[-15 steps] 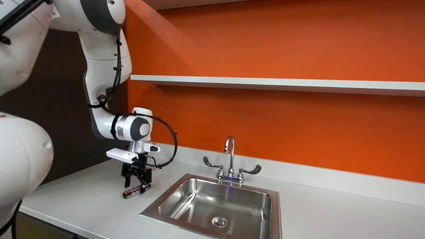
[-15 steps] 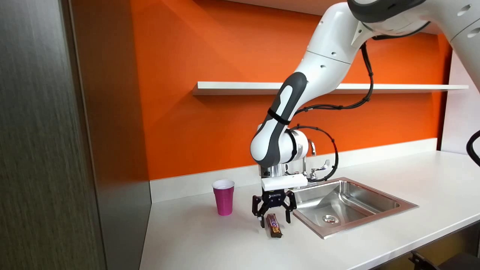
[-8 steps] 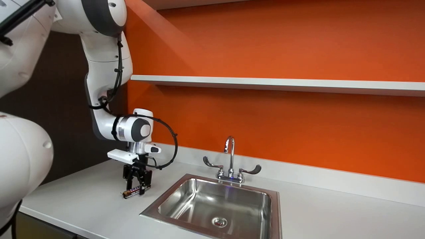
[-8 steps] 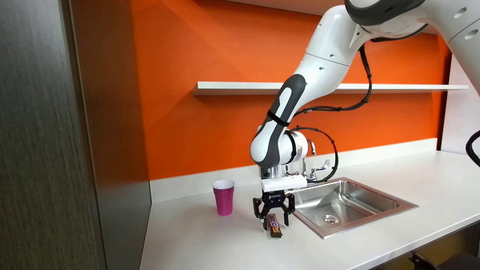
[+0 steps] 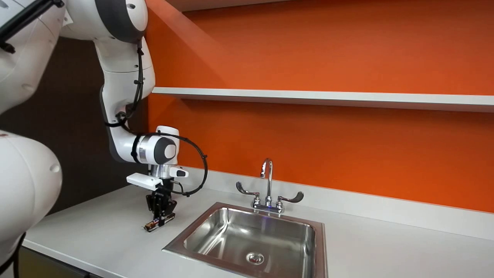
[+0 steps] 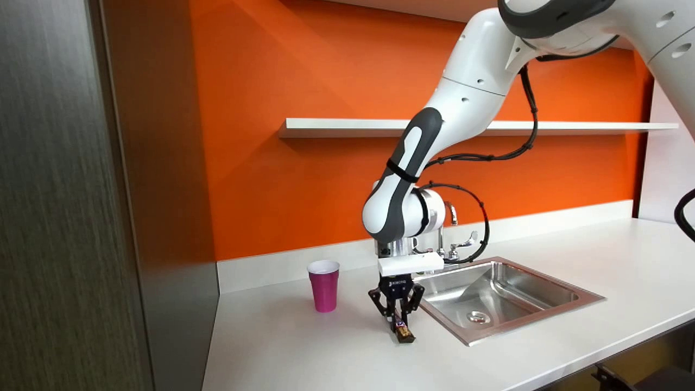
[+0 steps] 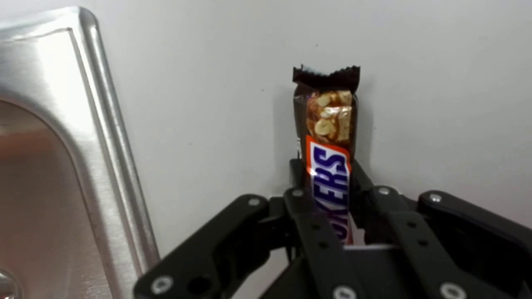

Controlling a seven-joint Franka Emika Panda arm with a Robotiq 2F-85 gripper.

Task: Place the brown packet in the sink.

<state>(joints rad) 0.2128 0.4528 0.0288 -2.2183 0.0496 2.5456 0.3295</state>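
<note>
The brown packet (image 7: 330, 118), a dark wrapper with a nut picture and purple lettering, lies flat on the counter in the wrist view. My gripper (image 7: 327, 170) is shut on it, with a finger along each long side; its lower end is hidden by the gripper. In both exterior views the fingertips reach down to the counter at the packet, and the packet's near end (image 6: 404, 334) sticks out from between them. The sink (image 5: 320, 239), a steel basin with a wide flat rim, is beside the gripper; its corner (image 7: 112, 158) fills the left of the wrist view.
A pink cup (image 6: 324, 292) stands upright on the counter near the back wall. Behind the basin rises a chrome faucet (image 5: 269, 181) with two handles. A white shelf (image 5: 328, 97) crosses the orange wall above. A dark cabinet side (image 6: 168, 228) bounds the counter.
The jaws have gone from wide open around the packet to shut on it. The gripper came down slightly, and the packet shifted a little toward the sink as the fingers closed.
</note>
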